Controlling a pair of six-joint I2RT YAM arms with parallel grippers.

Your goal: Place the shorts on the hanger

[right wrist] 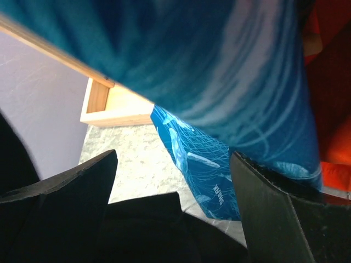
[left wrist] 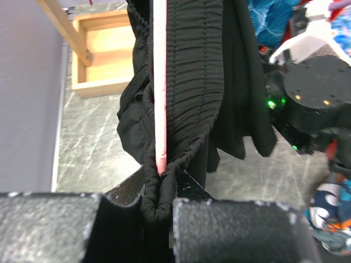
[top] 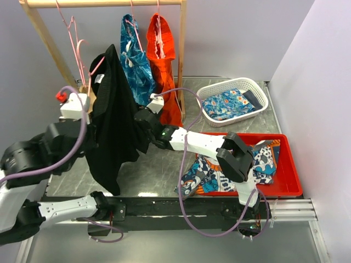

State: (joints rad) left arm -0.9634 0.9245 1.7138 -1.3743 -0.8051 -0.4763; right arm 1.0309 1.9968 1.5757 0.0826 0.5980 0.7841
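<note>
While the wooden rack [top: 104, 3] stood at the back, the black shorts [top: 112, 131] hung long and straight down in front of it, between the two arms. The pink hanger [left wrist: 159, 82] ran up and down along their waistband. The left gripper [left wrist: 159, 204] was squeezed tight on some bunched cloth. The right gripper [right wrist: 174, 164] stood wide with nothing in it, just right of the shorts. Cloth hid most of the wire, and the hook was hard to pick out.

A blue garment [top: 134, 63] and orange-red garment [top: 164, 55] hang from the wooden rack [top: 109, 3].
</note>
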